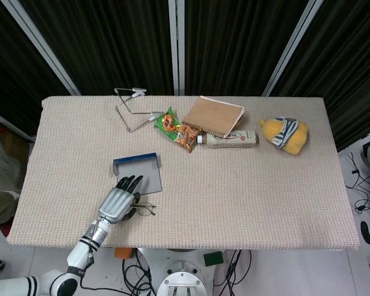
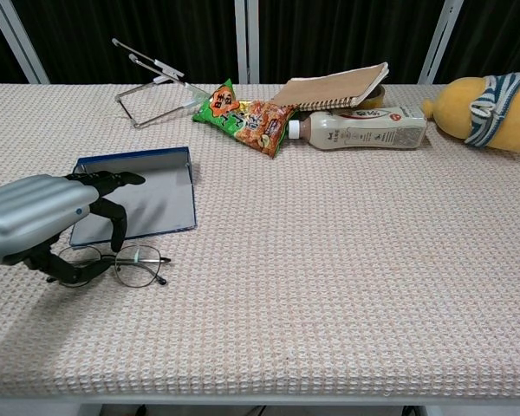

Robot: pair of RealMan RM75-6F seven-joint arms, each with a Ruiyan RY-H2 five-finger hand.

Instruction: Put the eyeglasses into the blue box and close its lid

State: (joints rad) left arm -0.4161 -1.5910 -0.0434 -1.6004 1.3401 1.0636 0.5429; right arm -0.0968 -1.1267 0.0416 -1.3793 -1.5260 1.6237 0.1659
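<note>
1. Two hands in view – the left hand, silver back, black fingers; right hand's black fingers just in at the right edge of the head view.
2. One pair of eyeglasses, thin wire rims, flat on the table just in front of the blue box.
3. Left hand sits over the glasses' left lens, thumb under and fingers curled down around the frame; whether it actually grips, cannot tell.
4. One blue box, shallow, rectangular, lid up at the back, grey inside, nothing in it.
5. Far row, one of each – wire stand, snack packet, spiral notebook, bottle lying down, yellow plush.
6. Woven beige cloth covers the table; wide open room centre and right, glasses close to the near edge.
</note>
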